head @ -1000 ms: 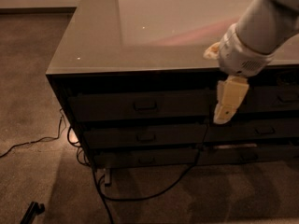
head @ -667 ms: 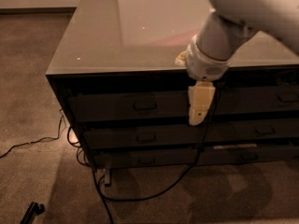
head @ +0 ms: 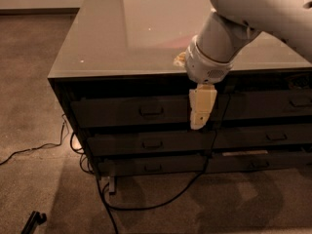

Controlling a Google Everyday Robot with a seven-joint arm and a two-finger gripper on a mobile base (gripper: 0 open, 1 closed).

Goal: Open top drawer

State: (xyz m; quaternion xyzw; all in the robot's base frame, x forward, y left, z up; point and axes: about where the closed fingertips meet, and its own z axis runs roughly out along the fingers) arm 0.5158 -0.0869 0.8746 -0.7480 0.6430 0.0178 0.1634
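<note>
Gripper (head: 201, 115) hangs pointing down in front of the top drawer (head: 117, 113), right of its pull handle (head: 151, 111), close to the seam with the other column. I cannot tell how wide it stands. Drawer is shut under the cabinet top (head: 126, 38). I judge the low pose suits hooking the handle, which lies leftward.

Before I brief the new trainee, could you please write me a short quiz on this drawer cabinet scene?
1. True or false: the end effector grips the top drawer's pull handle.
2. What trails over the carpet below the cabinet? A) cables B) a towel C) a bottle
3. Fill in: in the picture, the end effector hangs to the handle's ___ side.
Key: 1 false, it hangs apart from the handle, before the drawer front; 2 A; 3 right.
</note>
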